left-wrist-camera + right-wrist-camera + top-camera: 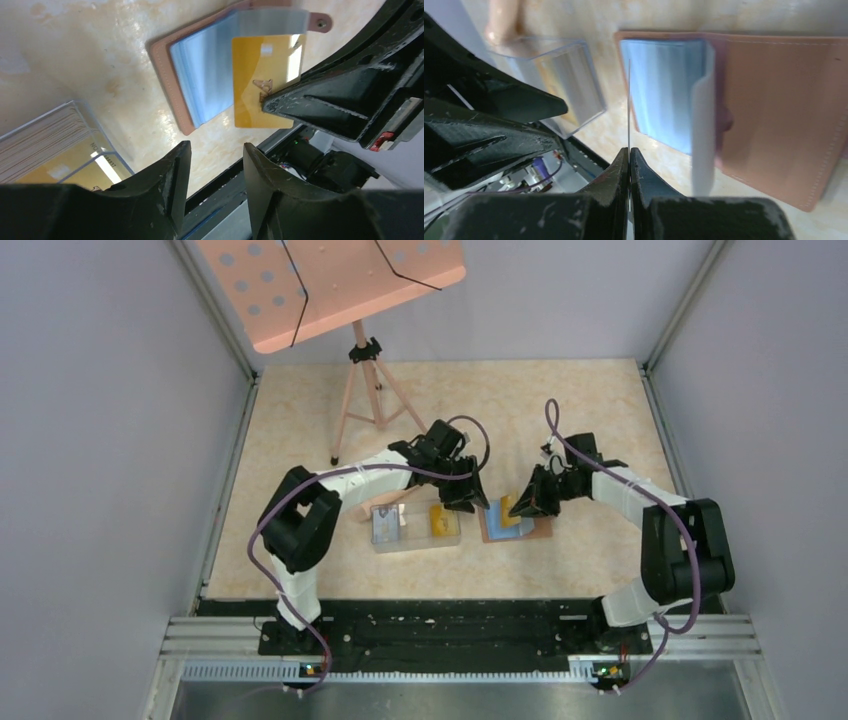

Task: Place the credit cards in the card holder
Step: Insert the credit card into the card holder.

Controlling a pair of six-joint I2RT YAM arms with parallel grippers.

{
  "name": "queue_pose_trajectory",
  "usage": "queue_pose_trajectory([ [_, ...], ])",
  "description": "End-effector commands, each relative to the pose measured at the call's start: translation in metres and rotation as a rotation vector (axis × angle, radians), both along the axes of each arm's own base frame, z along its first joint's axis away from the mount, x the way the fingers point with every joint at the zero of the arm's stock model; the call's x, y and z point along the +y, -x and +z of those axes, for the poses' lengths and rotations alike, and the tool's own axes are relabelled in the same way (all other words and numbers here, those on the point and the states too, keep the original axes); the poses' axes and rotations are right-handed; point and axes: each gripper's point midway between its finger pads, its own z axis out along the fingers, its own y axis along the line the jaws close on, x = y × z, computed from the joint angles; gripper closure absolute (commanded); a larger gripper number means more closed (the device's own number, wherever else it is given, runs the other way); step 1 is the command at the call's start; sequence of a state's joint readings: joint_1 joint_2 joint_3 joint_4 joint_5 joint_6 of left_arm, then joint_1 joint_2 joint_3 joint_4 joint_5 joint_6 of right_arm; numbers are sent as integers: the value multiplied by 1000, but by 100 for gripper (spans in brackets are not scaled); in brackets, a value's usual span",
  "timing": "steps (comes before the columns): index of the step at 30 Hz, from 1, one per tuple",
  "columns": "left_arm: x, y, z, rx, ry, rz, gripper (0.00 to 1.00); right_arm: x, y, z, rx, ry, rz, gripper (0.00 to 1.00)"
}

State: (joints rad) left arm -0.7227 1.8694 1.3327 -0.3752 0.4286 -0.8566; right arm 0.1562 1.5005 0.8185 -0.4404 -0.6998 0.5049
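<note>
The right gripper point(629, 159) has its two fingers pressed tight together on one edge of a yellow card point(257, 75). It pinches only the edge, so most of the card sticks out free and can go into a pocket. The card is up over the left part of the card holder point(774, 105), the brown one that lies open on the table point(560, 410), a bit right of the middle. The holder is open so its shiny see-through pockets face up, and one clear pocket point(272, 22) stands up beside the card. I cannot tell if the card's far end is inside that pocket or just next to it. The left gripper point(215, 160) is just left of the card, with its fingers spread apart and nothing between them. I think it waits close by so it can help with the pocket or go for another card. Just left of the holder is a clear box point(415, 527) with more cards point(40, 142) packed inside it, lying flat, some yellow and some pale. The box sits close, so each trip is short. The next move must be slow and straight, because the card is thin and the pocket is floppy, and the card could slide past the opening.
</note>
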Motion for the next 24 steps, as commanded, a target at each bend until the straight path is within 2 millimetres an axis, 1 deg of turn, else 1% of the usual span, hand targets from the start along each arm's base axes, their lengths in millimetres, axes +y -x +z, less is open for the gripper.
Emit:
queue_pose_trajectory([
  [1, 10, 1, -13, 13, -94, -15, 51, -16, -4, -17, -25, 129, 19, 100],
  [7, 20, 2, -24, 22, -158, -9, 51, -28, -6, -26, -40, 214, 23, 100],
  [14, 40, 5, -29, 8, -234, 24, 53, -41, -7, -26, -78, 293, 37, 100],
  [16, 42, 6, -32, 14, -240, 27, 53, -40, -9, -23, -93, 289, 45, 100],
  [18, 41, 7, -33, 19, -234, 23, 53, -38, -11, -19, -112, 277, 55, 100],
  [24, 18, 5, -22, 7, -115, -25, 54, -34, -25, -2, -199, 262, 82, 100],
])
